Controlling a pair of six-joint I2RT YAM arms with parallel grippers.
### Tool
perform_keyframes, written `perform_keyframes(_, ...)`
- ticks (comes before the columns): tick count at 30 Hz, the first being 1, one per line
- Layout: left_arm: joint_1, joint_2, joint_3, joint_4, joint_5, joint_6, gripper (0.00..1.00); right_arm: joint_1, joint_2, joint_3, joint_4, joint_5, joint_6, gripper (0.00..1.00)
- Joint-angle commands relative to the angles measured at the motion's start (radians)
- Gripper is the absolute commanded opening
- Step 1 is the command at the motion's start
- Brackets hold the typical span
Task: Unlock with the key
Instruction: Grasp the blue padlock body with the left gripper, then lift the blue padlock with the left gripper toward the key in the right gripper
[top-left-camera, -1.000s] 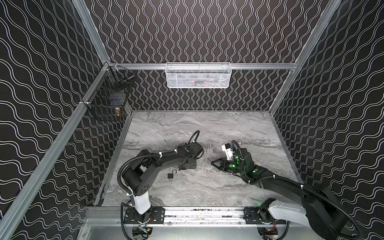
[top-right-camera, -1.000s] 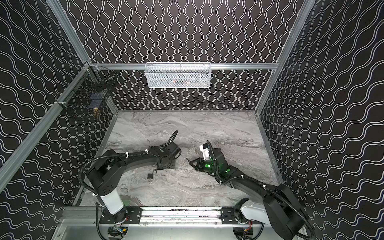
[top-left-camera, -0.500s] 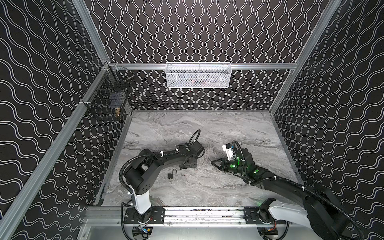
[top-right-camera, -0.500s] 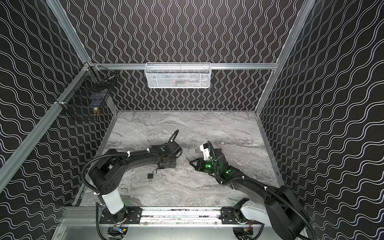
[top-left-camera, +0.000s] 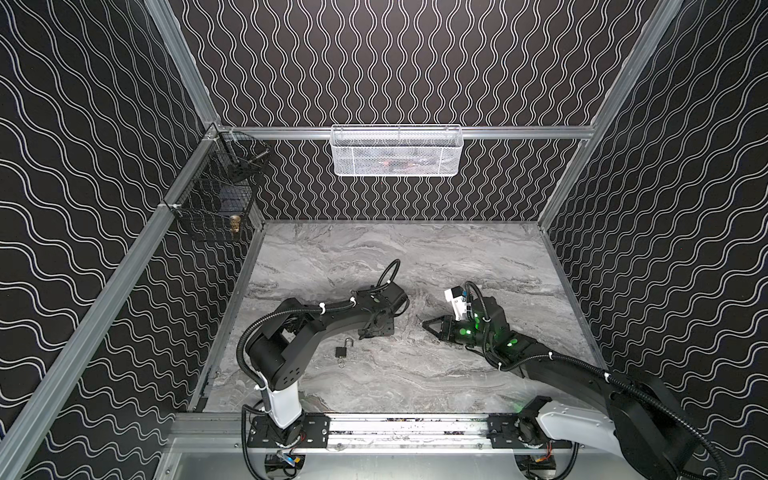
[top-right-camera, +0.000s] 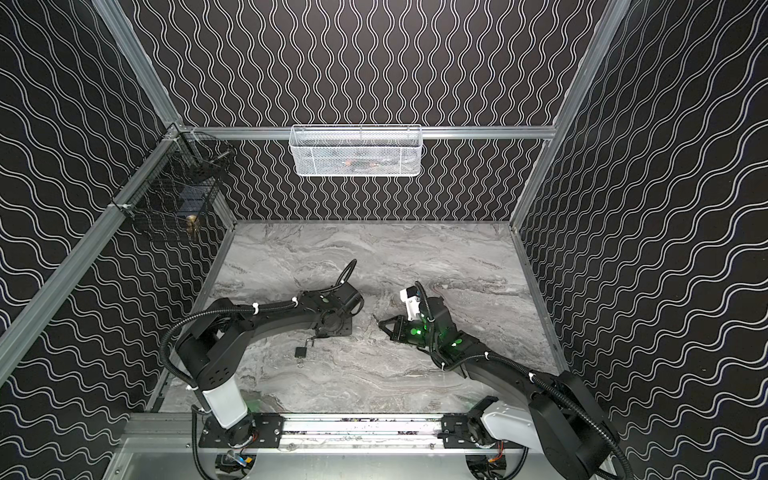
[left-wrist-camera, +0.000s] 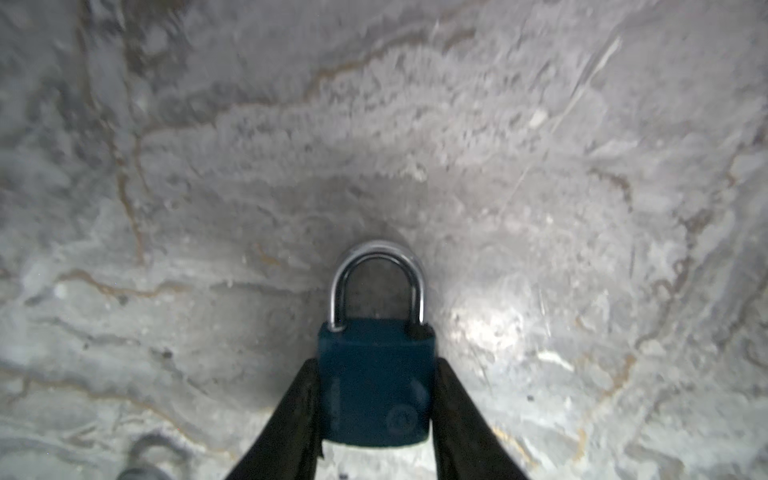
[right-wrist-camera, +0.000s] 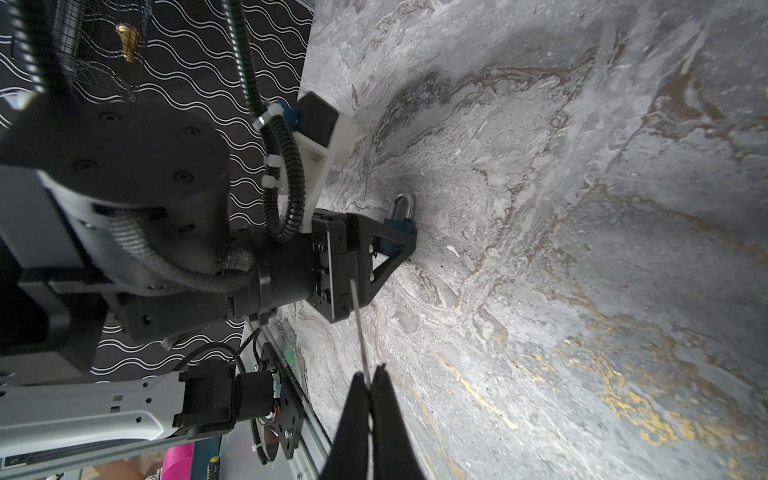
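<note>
1. The padlock (left-wrist-camera: 376, 409), dark blue body with a steel shackle, lay flat on the marble table (top-left-camera: 374, 253), left of centre, under the left gripper (left-wrist-camera: 376, 362).
2. The left gripper had one finger set against each flank of the body and its tips down on the table. I read this as clamped on the padlock, which was not lifted.
3. The right gripper (right-wrist-camera: 371, 376) had its fingers pinched together on a thin metal blade seen edge-on, which I took for the key (right-wrist-camera: 360, 332).
4. Governing relation: the padlock's long axis ran fore-and-aft, with the shackle pointing away from the base rail (top-left-camera: 415, 424) and the butt end toward it. The keyway was not visible and is presumably in that butt end. The key sat to the padlock's right, near but apart, with bare table between. Its blade aimed leftward at the side of the left gripper, so it lay crosswise to the padlock's axis.
5. Judgement: either the key comes round to the rail-side end and turns into line, or the left arm lifts and swings the butt end toward the key.
6. Poses: the left arm was folded low, forearm stretched toward mid-table, wrist bent so the gripper pointed down. The right arm reached in low from the right, gripper nearly level and clear of the table.
7. In both top views I could not pick out the clamped padlock. A small dark lock-shaped item (top-left-camera: 341, 353) with a ring at its end lay just beside the left gripper. I could not tell whether it was a separate lock.
</note>
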Motion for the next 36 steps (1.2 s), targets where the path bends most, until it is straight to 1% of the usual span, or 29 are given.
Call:
perform_keyframes(1, -0.001, -0.043, -0.004, -0.03, 0.004, -0.038, 0.35, 0.0, -0.019, 0.011, -0.011, 0.005, -0.01, 0.0)
perform_keyframes(4, -0.009, -0.098, -0.01, -0.017, -0.007, -0.07, 0.31, 0.0, -0.043, 0.022, -0.048, 0.018, -0.022, 0.0)
perform_keyframes(10, -0.04, -0.222, -0.025, 0.015, -0.061, -0.191, 0.29, 0.008, -0.102, 0.045, -0.131, 0.054, -0.027, 0.0)
perform_keyframes(13, -0.062, -0.283, -0.037, 0.041, -0.095, -0.271, 0.28, 0.04, -0.131, 0.054, -0.172, 0.128, -0.033, 0.0)
perform_keyframes(17, -0.084, -0.341, -0.036, 0.056, -0.125, -0.364, 0.25, 0.111, -0.134, 0.072, -0.201, 0.25, -0.039, 0.0)
perform_keyframes(22, -0.104, -0.402, -0.049, 0.081, -0.139, -0.457, 0.25, 0.233, -0.115, 0.089, -0.173, 0.436, -0.026, 0.0)
perform_keyframes(24, -0.114, -0.421, -0.05, 0.072, -0.153, -0.499, 0.25, 0.273, -0.093, 0.089, -0.139, 0.49, -0.007, 0.0)
perform_keyframes(31, -0.122, -0.48, -0.095, 0.113, -0.139, -0.598, 0.24, 0.386, -0.003, 0.086, 0.024, 0.596, 0.022, 0.0)
perform_keyframes(36, -0.122, -0.505, -0.1, 0.109, -0.13, -0.625, 0.24, 0.466, 0.059, 0.108, 0.051, 0.697, 0.042, 0.0)
